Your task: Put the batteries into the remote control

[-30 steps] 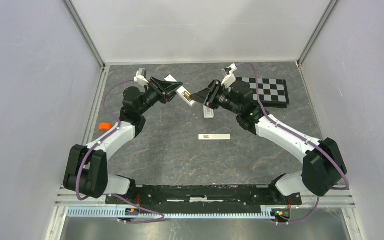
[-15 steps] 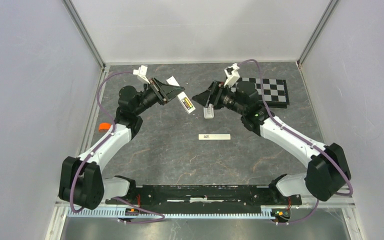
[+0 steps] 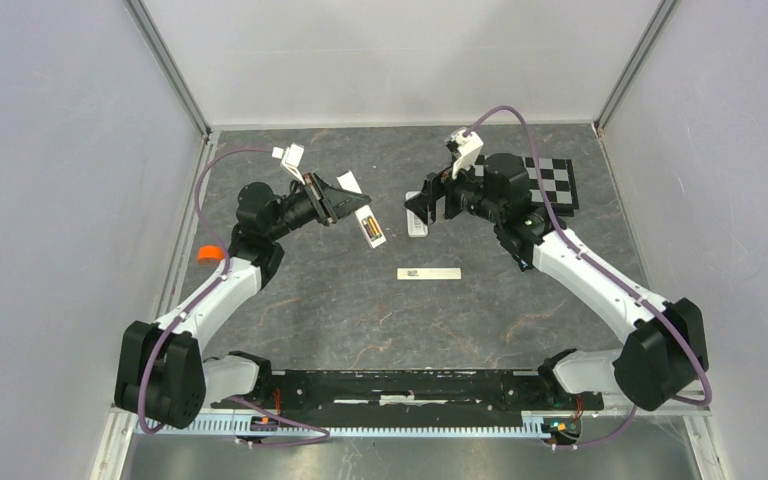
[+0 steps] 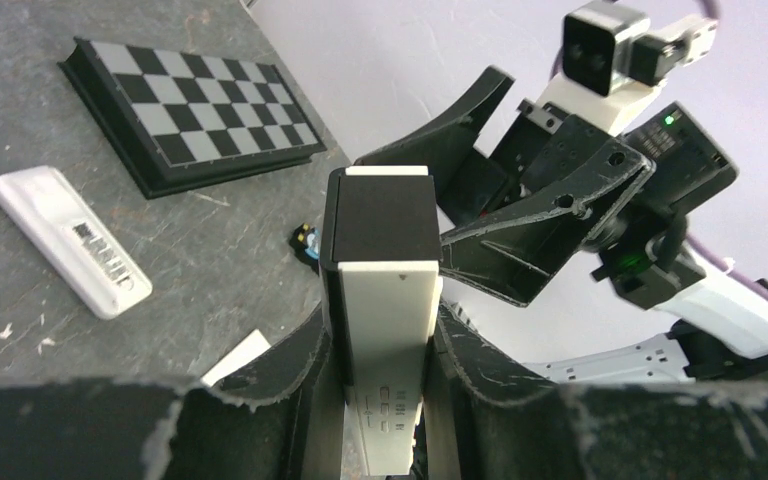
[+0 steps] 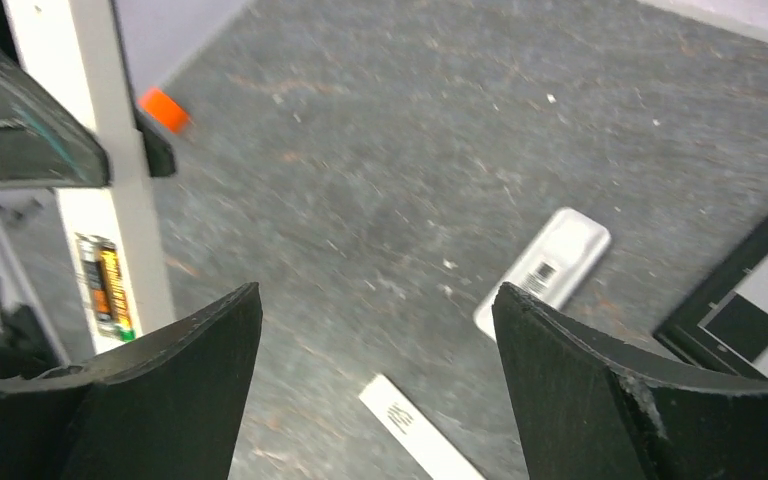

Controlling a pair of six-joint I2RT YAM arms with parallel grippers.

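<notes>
Left gripper [image 4: 380, 335]: my fingers pinch the remote control [image 4: 380, 225] from both sides and hold it off the table [image 3: 340, 300]. Its far end projects free past my fingertips. Two batteries sit in the recess on the back face, which is turned towards the right wrist camera.

Right gripper [image 5: 375, 330]: fingers spread wide, holding nothing. It is near the remote's free end but apart from it, with bare table showing in the gap.

A white labelled piece [image 5: 545, 268] lies flat beneath. A slim white bar [image 3: 428, 273] lies nearer my bases, well apart from both grippers. The checkerboard [image 3: 550, 185] edge lies just beyond the right wrist.
</notes>
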